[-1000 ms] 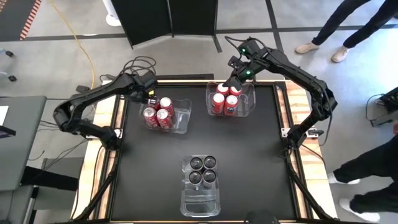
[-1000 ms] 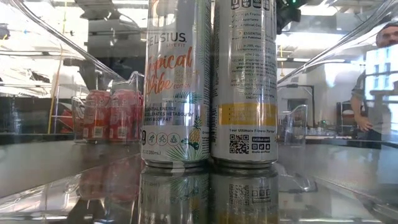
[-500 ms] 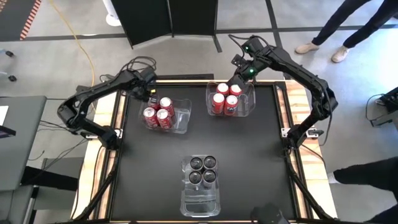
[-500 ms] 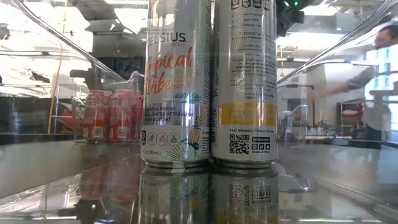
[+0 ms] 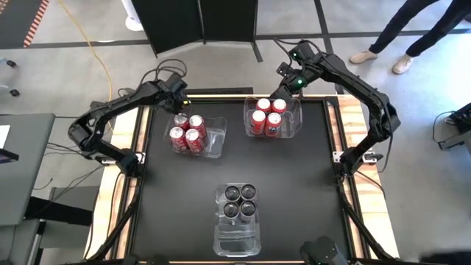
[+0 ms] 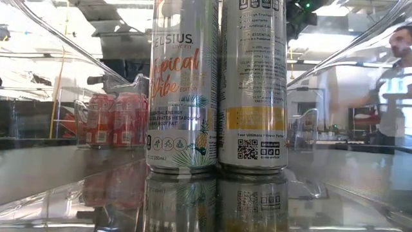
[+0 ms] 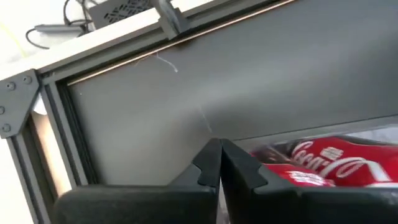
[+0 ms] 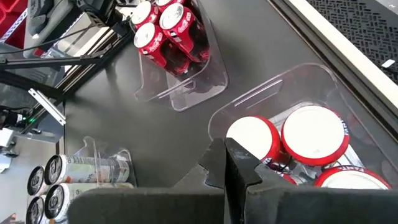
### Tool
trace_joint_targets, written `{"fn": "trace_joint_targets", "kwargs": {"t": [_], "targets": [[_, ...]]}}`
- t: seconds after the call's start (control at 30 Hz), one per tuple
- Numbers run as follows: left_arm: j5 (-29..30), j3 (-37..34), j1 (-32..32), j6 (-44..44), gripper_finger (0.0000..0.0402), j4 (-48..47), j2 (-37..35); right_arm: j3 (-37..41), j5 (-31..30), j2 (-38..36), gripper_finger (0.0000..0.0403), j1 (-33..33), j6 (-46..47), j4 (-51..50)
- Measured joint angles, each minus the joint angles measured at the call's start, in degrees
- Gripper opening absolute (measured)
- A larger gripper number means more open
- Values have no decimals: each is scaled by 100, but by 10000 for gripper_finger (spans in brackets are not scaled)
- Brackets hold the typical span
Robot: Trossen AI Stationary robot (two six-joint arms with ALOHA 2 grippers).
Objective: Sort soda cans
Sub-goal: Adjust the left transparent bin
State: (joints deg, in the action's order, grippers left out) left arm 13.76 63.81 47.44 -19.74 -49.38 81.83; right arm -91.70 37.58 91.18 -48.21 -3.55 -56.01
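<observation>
Red soda cans [image 5: 188, 132] stand in a clear bin [image 5: 213, 140] at the far left, and more red cans [image 5: 266, 115] stand in a clear bin [image 5: 291, 125] at the far middle. Silver-grey cans [image 5: 239, 201] stand in a near bin [image 5: 237, 235]; the low view shows two of them [image 6: 219, 84] close up. My left gripper [image 5: 179, 109] [image 7: 219, 158] is shut on nothing, above the table just beyond the left bin's far-left corner. My right gripper [image 5: 282, 90] [image 8: 225, 155] is also shut on nothing, above the far rim of the middle bin.
The black table top lies bare between the three bins. The table's pale frame [image 7: 37, 124] runs close by my left gripper. A person stands beyond the table's far-right side, and one person [image 6: 393, 84] shows in the low view.
My left gripper has drawn back from the red cans in the left bin toward the table's far edge. My right gripper has drifted a little toward the far edge. The cans have stayed where they were.
</observation>
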Motion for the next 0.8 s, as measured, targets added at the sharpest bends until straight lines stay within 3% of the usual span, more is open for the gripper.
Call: {"fn": "trace_joint_targets", "kwargs": {"t": [0.33, 0.6, 0.8], "targets": [[-106, 22, 103, -29, 10, -89, 151, 0, -1, -2, 14, -70, -35, -63], [313, 31, 98, -417, 103, -701, -218, 0, -2, -2, 14, -188, -82, -57], [108, -122, 94, -603, 144, -860, -218, 0, -4, -2, 14, -188, -94, 11]]}}
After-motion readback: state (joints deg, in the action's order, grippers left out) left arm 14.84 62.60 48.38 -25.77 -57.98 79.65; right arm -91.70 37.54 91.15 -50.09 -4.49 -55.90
